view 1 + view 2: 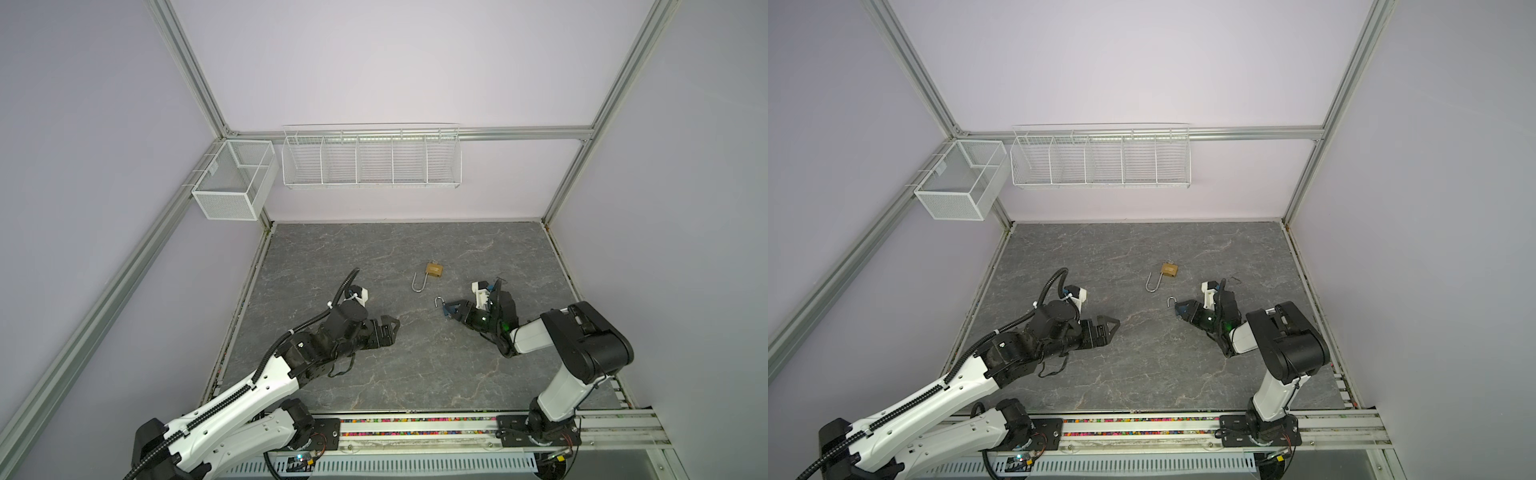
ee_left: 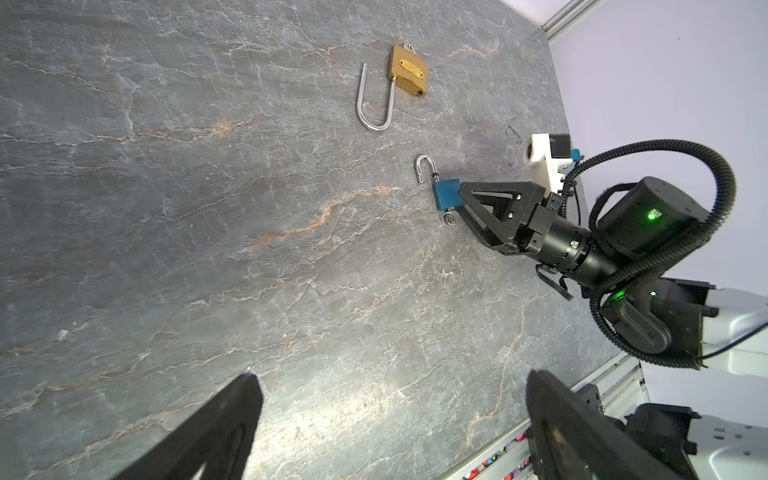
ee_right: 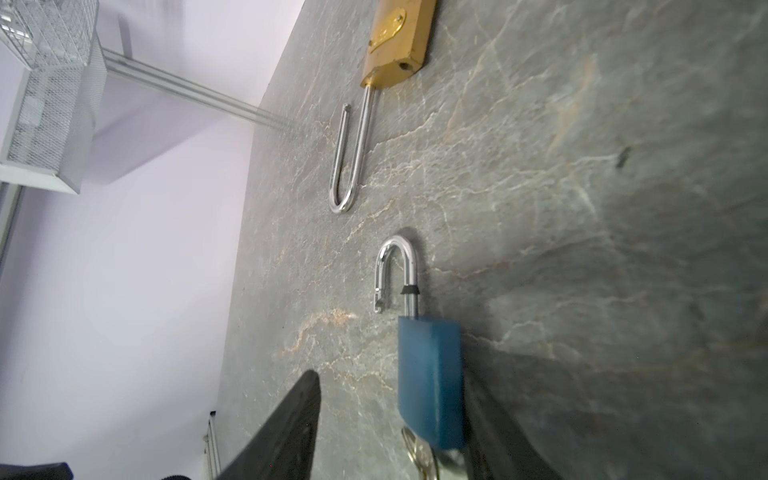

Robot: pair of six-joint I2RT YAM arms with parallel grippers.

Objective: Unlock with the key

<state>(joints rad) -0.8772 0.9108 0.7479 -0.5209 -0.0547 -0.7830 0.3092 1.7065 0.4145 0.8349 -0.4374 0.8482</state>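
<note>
A blue padlock lies on the grey stone-look table, its silver shackle swung open. A silver key on a ring sticks out of the body's bottom end. My right gripper is open around the blue body: one finger rests against its side and the other stands clear of it. Both top views show this padlock at the right gripper's tips. My left gripper is wide open and empty over bare table, well left of the padlock.
A brass padlock with a long open shackle lies farther back, a key at its base. A white wire rack hangs on the back wall and a mesh basket on the left wall. A rail runs along the front edge.
</note>
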